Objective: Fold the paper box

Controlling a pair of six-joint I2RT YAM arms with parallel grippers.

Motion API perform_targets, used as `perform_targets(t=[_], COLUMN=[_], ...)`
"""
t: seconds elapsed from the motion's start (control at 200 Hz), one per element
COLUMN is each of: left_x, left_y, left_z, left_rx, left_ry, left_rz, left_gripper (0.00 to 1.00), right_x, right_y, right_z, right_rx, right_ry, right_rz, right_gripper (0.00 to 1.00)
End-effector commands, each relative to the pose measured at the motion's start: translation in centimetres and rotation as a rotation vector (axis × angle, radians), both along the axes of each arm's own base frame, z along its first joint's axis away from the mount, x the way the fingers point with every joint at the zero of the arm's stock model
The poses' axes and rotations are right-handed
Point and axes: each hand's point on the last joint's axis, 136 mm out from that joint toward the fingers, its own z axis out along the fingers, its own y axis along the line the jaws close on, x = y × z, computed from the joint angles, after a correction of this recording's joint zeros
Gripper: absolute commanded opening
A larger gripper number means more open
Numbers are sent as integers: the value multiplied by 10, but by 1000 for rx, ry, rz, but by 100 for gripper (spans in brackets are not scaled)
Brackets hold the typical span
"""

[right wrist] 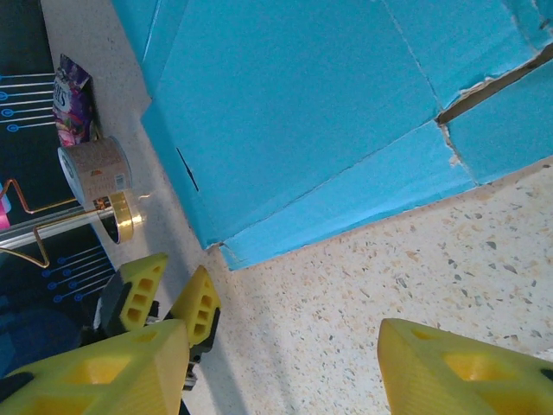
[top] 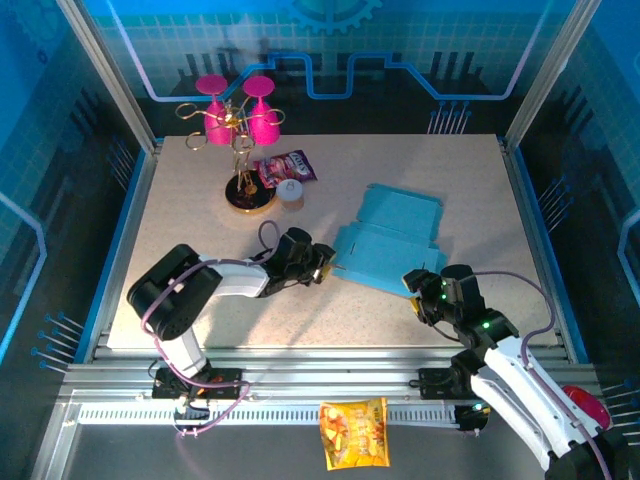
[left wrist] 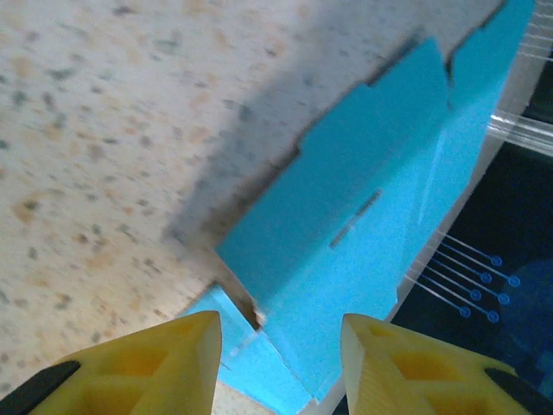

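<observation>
Left pincer (left wrist: 281, 359) first: its yellow fingers (left wrist: 173, 363) stand partway open, and as far as I can see they've got nothing clamped. A corner of the light blue thin cardboard paper box (left wrist: 363, 216) sits right in front of the gap, with a small flap reaching toward it, but the fingers aren't pressing on the card. Right pincer (right wrist: 285, 372) is spread wider and is empty too, hovering over bare speckled beige table (right wrist: 449, 259) just short of the box's near edge.

The box itself lies opened out and mostly flat, middle-right of the table, between the two pincers. So my read is we're early in the fold: both arms are lined up on opposite edges and neither has hold of a flap. Next move, I reckon, needs the left one to close on that corner flap and turn it inward while the right one pins the sheet so it doesn't skate away. It's thin card, so go gentle.

Pose-wise, the left arm (top: 230, 278) lies low, stretched rightward across the table. The right arm (top: 510, 360) comes in from the near right corner, elbow bent, wrist tipped down at the box.
</observation>
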Motion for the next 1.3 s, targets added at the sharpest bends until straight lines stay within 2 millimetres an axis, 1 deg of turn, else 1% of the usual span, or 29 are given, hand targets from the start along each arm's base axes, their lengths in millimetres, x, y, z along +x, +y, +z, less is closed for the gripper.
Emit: perform_targets(t=[0.0, 0.06, 0.14, 0.35, 0.455, 0.49, 0.515, 0.59, 0.645, 0.72, 0.851, 0.986, 1.026, 1.081, 1.171, 1.246, 1.296], left_x=[7, 10, 15, 24, 28, 30, 31, 34, 36, 38, 42, 43, 42, 41, 39, 39, 38], left_y=[-4, -3, -8, -14, -14, -15, -15, -16, -16, -14, -10, -14, -16, -17, -16, -16, -16], left_z=[-2, -2, -1, -6, -7, -7, -6, -2, 4, 19, 55, 83, 87, 93, 99, 102, 104], left_rx=[-19, -18, -33, -48, -48, -49, -51, -57, -63, -61, -70, -110, -117, -127, -131, -134, -140], left_ry=[22, 18, 10, 16, 15, 12, 6, -9, -22, -53, -117, -149, -151, -153, -154, -155, -154], left_rz=[35, 42, 41, 55, 66, 71, 75, 79, 85, 93, 110, 112, 114, 119, 125, 129, 130], left_gripper=[42, 42, 42, 41, 37, 34, 30, 11, 0, 0, 0, 0, 0, 0, 0, 0, 0], right_x=[6, 6, 5, 4, 5, 5, 5, 5, 7, 8, 7, 4, 6, 14, 25, 36, 43], right_y=[0, 0, -1, -1, -1, -1, -1, -1, -1, -3, -6, -4, -1, 8, 15, 21, 25], right_z=[13, 14, 13, 10, 10, 10, 9, 9, 10, 12, 15, 16, 19, 30, 46, 53, 54], right_rx=[26, 28, 27, 36, 35, 37, 35, 35, 29, 3, -38, -59, -59, -56, -43, -20, -1], right_ry=[-25, -27, -23, -14, -16, -15, -12, -10, -18, -26, -7, 42, 29, -52, -157, -217, -232], right_rz=[-19, -19, -18, -25, -27, -29, -27, -26, -23, -17, -9, -17, -27, -50, -127, -173, -190], right_gripper=[61, 60, 60, 60, 60, 60, 60, 60, 60, 60, 60, 60, 62, 65, 66, 67, 66])
